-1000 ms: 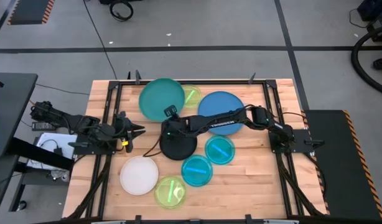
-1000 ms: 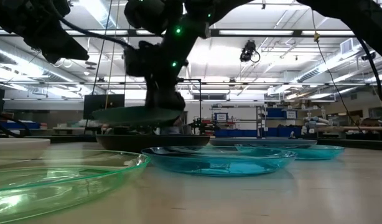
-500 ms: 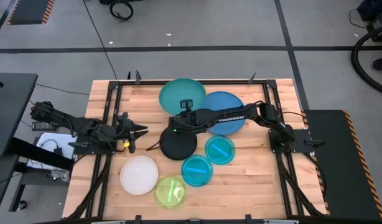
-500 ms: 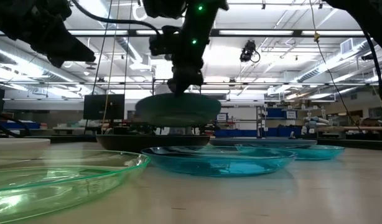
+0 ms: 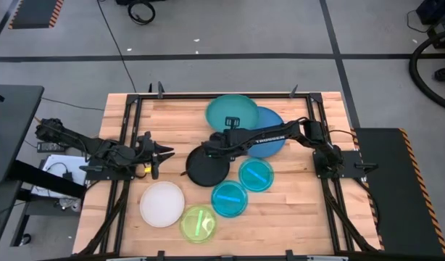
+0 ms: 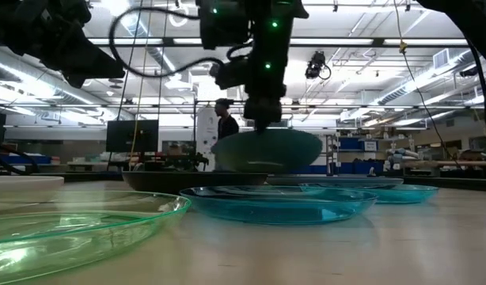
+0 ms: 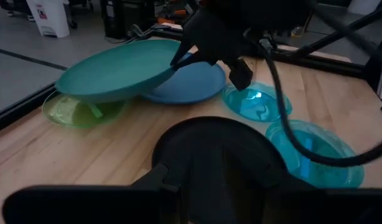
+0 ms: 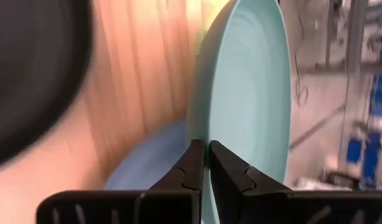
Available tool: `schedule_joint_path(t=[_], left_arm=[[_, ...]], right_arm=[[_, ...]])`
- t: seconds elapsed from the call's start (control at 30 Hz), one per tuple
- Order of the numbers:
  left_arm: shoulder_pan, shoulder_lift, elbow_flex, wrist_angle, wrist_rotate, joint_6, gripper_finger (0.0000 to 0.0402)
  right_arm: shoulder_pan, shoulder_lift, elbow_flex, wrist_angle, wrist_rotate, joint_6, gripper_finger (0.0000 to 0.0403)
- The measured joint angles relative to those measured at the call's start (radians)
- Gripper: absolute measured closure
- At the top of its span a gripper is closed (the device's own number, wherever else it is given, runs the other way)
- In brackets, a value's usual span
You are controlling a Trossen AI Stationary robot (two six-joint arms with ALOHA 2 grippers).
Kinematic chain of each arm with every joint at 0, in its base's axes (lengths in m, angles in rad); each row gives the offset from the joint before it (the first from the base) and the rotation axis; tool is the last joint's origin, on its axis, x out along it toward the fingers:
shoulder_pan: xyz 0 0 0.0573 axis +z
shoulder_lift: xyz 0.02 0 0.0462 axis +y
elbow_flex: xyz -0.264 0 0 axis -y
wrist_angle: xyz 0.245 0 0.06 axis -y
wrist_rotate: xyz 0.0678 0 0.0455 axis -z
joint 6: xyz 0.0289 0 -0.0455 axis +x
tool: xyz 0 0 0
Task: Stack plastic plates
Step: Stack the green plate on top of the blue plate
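Note:
My right gripper (image 5: 233, 133) is shut on the large teal plate (image 5: 232, 113), held in the air at the far middle of the table, its right part over the blue plate (image 5: 268, 136). In the low view the teal plate (image 6: 267, 150) hangs above the black plate (image 6: 187, 180). A lime-green plate (image 7: 79, 111) lies flat on the table under the teal plate's left part. The black plate (image 5: 208, 167), white plate (image 5: 162, 204), two cyan plates (image 5: 229, 199) (image 5: 256, 175) and another lime-green plate (image 5: 198, 223) lie flat on the table. My left gripper (image 5: 159, 154) is open and empty at the left. My right gripper pinches the teal plate's near rim (image 8: 205, 138) between its two fingers, one on the upper face and one on the underside. The fingers (image 5: 230, 125) come from the near side, slanting down. The plate is lifted clear, nearly level, tipped a little.
Black rails frame the wooden table (image 5: 172, 123) on all sides. My right arm's cable (image 5: 180, 171) loops in the air near the black plate. There is bare wood at the far left and the near right. A person (image 6: 225, 120) stands in the room beyond the table.
My right gripper has carried the teal plate toward the table's right edge, from left of the far lime-green plate to partly over the blue plate. The plate has stayed lifted and shut in the fingers.

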Motion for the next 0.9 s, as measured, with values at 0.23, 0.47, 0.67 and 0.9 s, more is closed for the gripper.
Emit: schedule_joint_path(t=[0.23, 0.47, 0.67, 0.9], left_arm=[[0.000, 0.000, 0.000, -0.002, 0.000, 0.001, 0.0311], [0.000, 0.000, 0.000, 0.001, 0.000, 0.032, 0.0311], [0.000, 0.000, 0.000, 0.048, 0.000, 0.086, 0.0311], [0.000, 0.000, 0.000, 0.071, 0.000, 0.121, 0.0311]], right_arm=[[0.019, -0.001, 0.000, -0.257, -0.003, 0.359, 0.0376], [0.059, -0.001, -0.007, -0.289, -0.047, 0.467, 0.0376], [0.056, -0.001, -0.099, -0.233, -0.074, 0.501, 0.0376], [0.048, 0.000, -0.184, -0.183, -0.150, 0.498, 0.0375]])
